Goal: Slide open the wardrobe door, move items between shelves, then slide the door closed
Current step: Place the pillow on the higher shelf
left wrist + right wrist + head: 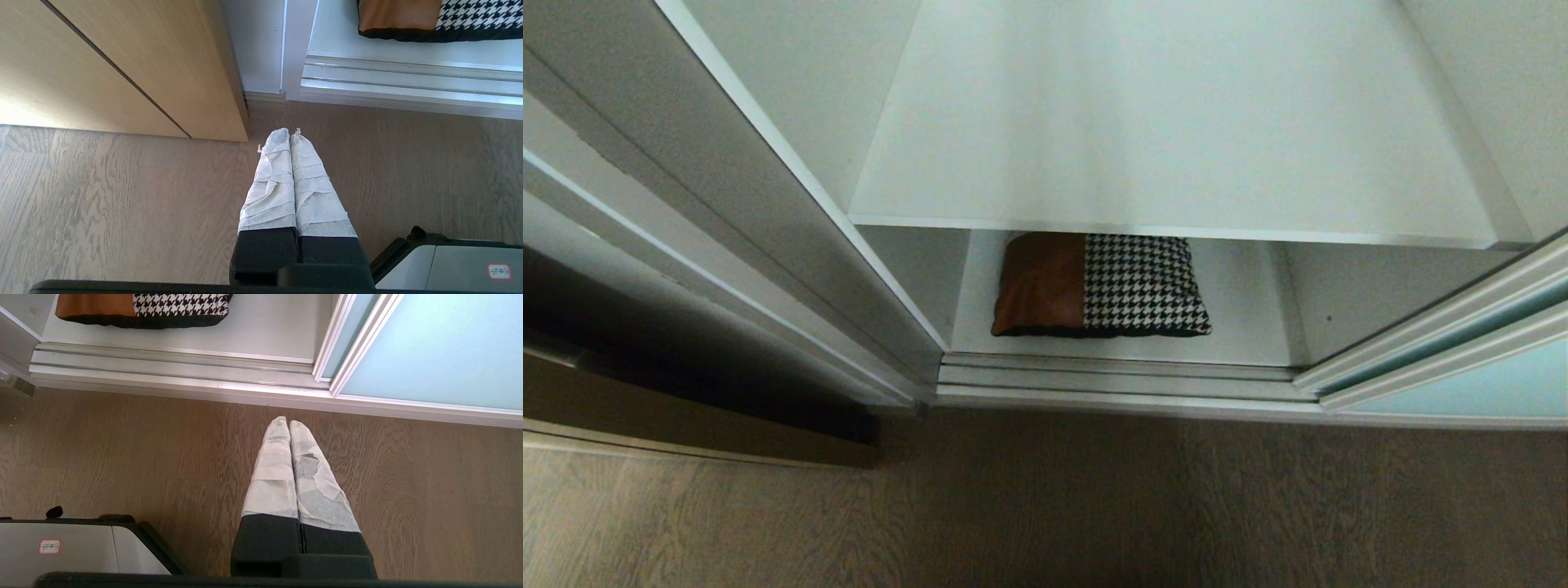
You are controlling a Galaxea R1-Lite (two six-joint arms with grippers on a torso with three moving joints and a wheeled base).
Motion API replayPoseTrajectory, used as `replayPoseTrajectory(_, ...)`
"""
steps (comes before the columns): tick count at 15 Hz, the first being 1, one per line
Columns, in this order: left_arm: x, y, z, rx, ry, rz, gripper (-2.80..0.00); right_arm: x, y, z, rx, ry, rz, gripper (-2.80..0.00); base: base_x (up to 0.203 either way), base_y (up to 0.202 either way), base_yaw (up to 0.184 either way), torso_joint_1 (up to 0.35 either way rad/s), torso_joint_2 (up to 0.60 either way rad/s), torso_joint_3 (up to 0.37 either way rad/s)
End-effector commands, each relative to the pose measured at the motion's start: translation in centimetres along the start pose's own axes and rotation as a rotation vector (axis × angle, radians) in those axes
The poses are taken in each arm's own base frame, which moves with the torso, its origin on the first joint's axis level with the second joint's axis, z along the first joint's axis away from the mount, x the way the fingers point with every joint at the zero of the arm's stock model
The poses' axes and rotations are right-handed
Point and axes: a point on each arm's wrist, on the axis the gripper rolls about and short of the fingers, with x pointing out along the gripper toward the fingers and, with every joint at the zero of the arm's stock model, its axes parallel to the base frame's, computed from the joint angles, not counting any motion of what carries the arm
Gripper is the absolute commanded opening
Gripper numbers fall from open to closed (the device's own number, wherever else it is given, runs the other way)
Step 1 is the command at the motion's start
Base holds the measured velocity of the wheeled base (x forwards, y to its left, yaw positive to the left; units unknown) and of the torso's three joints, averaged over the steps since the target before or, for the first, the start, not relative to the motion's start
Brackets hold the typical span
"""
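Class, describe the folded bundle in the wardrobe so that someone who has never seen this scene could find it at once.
Start at the open wardrobe, whose aqua sliding door is pushed to the right. Look under the bare white shelf to the bottom board, just behind the door track. The bundle lies there alone: rust-brown on its left half, black-and-white houndstooth on its right, with a black edge underneath.

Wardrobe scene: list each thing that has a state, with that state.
sliding wardrobe door: slid open to the right
folded bundle: lying on the bottom shelf
upper shelf: bare
left gripper: shut, empty, above floor
right gripper: shut, empty, above floor
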Motion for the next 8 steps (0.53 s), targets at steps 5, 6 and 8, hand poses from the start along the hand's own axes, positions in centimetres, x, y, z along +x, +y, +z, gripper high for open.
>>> replayPoseTrajectory(5, 0.02, 0.00, -0.04, 0.000, 0.002, 0.001, -2.80, 0.01, 0.00, -0.04, 0.000, 0.002, -0.001, -2.80, 0.000, 0.000, 0.000, 0.000, 0.00, 0.000)
replayPoseTrajectory(6, 0.02, 0.00, -0.04, 0.000, 0.002, 0.000, -2.80, 0.01, 0.00, -0.04, 0.000, 0.002, -0.001, -2.80, 0.000, 0.000, 0.000, 0.000, 0.00, 0.000)
replayPoseTrajectory(8, 0.02, 0.00, -0.04, 0.000, 0.002, 0.000, -2.80, 0.01, 0.00, -0.04, -0.001, 0.002, -0.001, -2.80, 0.000, 0.000, 0.000, 0.000, 0.00, 0.000)
